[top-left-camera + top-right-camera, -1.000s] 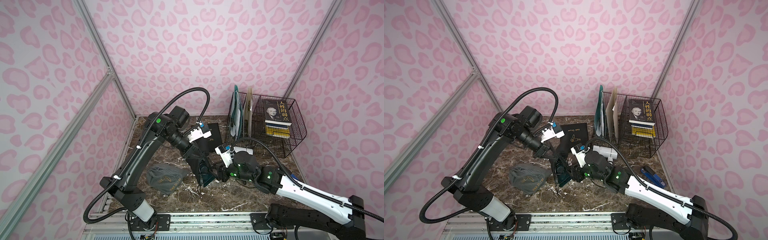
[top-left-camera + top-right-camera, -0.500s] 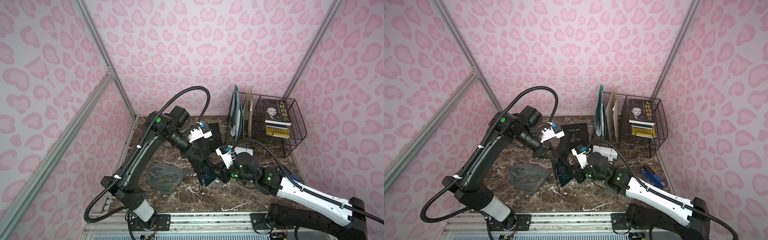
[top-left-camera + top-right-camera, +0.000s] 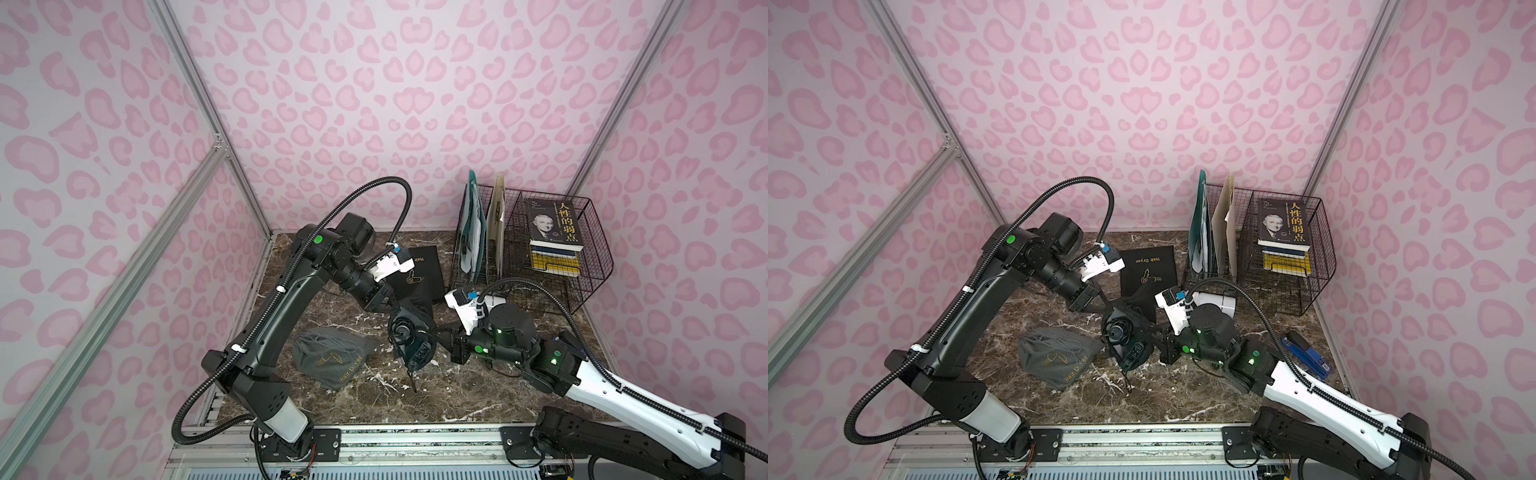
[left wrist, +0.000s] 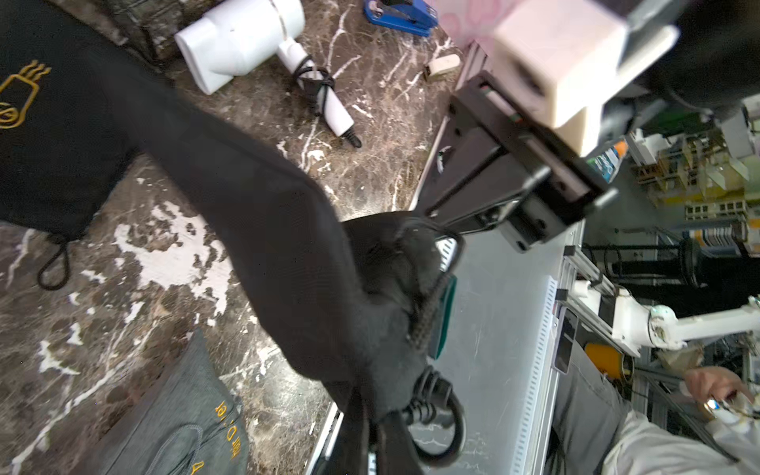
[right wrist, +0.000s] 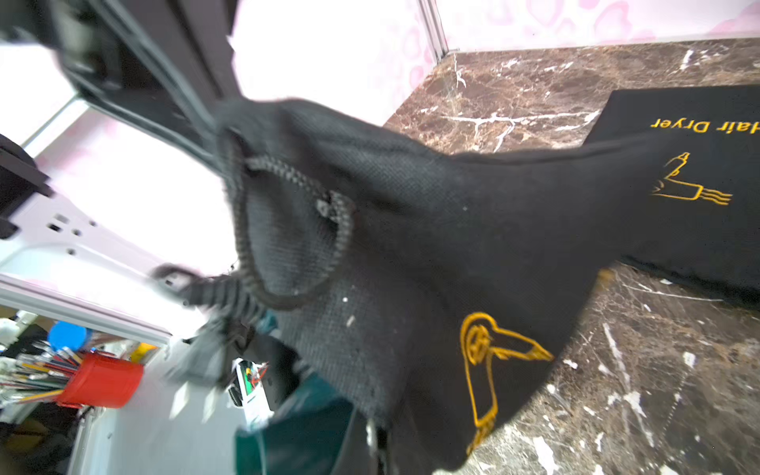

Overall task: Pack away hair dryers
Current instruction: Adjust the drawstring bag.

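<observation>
1. Presently, teal hair dryer (image 5: pixel 296 436): sits partly inside black pouch (image 5: pixel 411 246), held up over mid-table; still shows a broad teal part and coiled cord at the mouth.
2. Left gripper (image 3: pixel 390 309): clenched on pouch fabric, reaching in from 10 o'clock. Right gripper (image 3: pixel 440 334): clamped on what looks like the pouch rim, from 3 o'clock.
3. Hazard: could slide out of the open mouth if either pinch loosens or the pouch tips, since smooth hard plastic finds little hold on loose weave.
4. Hazard: may snag drawstring (image 5: pixel 343 230) or coiled power cord (image 4: pixel 432 395) on a finger during cinching.
5. Materials: coarse woven black cloth, gold print, braided string; glossy veined marble tabletop (image 3: pixel 478 395).
6. Awaiting: white hair dryer (image 4: pixel 242 37), cylindrical barrel, cord wrapped round handle, at 2 o'clock; grey pouch (image 3: pixel 328 361), slack and wrinkled, at 8 o'clock; flat black pouch (image 3: pixel 419 270), at 12 o'clock.
</observation>
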